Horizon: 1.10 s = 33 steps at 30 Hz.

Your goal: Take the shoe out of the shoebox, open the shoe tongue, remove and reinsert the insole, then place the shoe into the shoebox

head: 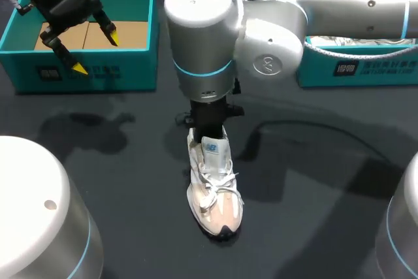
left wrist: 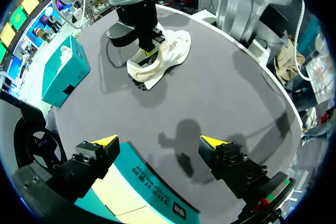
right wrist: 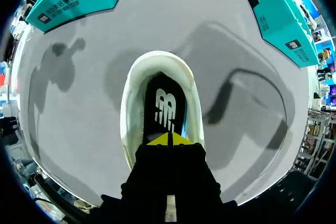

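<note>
status | white lace-up sneaker (head: 214,187) out of teal cardboard shoebox (head: 117,66), upright on dark table (head: 313,213) | right gripper (right wrist: 169,140) tips together on black insole (right wrist: 165,106), pinch unconfirmed | left gripper (head: 96,51) spread, empty, over box | est: insole step underway, reboxing left

Dark grey table (head: 313,213), pretty plain. The white sneaker (head: 214,184) sits upright on it, heel end right under the right pincer (right wrist: 169,140). The open teal box (head: 140,63) sits below the left pincer (head: 96,51). A second teal box (head: 366,66) is off beyond the right pincer, well apart from the sneaker.
</note>
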Motion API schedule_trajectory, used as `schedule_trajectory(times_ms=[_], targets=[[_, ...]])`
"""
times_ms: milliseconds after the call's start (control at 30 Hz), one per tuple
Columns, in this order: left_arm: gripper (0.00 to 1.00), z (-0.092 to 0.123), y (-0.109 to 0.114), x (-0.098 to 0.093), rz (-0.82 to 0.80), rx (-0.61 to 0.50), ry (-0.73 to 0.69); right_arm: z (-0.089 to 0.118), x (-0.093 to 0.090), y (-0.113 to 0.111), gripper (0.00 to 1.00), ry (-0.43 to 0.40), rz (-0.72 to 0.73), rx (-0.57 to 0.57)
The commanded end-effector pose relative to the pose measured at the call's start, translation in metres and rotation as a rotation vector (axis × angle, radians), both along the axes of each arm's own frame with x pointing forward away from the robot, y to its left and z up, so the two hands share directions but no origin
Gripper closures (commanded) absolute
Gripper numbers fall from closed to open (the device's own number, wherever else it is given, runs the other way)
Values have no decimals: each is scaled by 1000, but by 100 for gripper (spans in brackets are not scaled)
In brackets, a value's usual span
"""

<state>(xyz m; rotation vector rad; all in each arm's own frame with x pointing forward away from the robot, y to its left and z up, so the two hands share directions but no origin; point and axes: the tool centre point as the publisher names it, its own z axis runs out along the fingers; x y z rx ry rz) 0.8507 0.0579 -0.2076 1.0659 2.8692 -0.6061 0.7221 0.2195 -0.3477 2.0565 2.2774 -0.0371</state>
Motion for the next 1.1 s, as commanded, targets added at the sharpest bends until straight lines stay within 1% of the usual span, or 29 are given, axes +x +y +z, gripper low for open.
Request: schedule_trajectory(times_ms=[33, 233, 367, 400, 533, 667, 733, 967, 1033, 1067, 1100], targets=[[0, 0, 0, 0, -1, 2, 0, -4, 1, 6, 100, 3, -5, -66], [0, 0, 0, 0, -1, 2, 0, -5, -2, 8, 100, 19, -13, -60], [0, 0, 0, 0, -1, 2, 0, -2, -4, 8, 100, 76, -32, -61], [0, 0, 0, 0, -1, 2, 0, -1, -4, 8, 94, 85, -40, -68], [0, 0, 0, 0, -1, 2, 0, 4, -6, 9, 79, 109, -50, -78], [0, 0, 0, 0, -1, 2, 0, 8, -7, 10, 75, 114, -68, -94], [0, 0, 0, 0, -1, 2, 0, 8, -7, 11, 70, 121, -73, -95], [0, 0, 0, 0, -1, 2, 0, 4, -8, 14, 58, 133, -78, -93], [0, 0, 0, 0, -1, 2, 0, 3, -9, 14, 53, 130, -80, -95], [0, 0, 0, 0, -1, 2, 0, 3, -10, 14, 48, 127, -82, -97], [0, 0, 0, 0, -1, 2, 0, 3, -10, 14, 41, 124, -85, -101]])
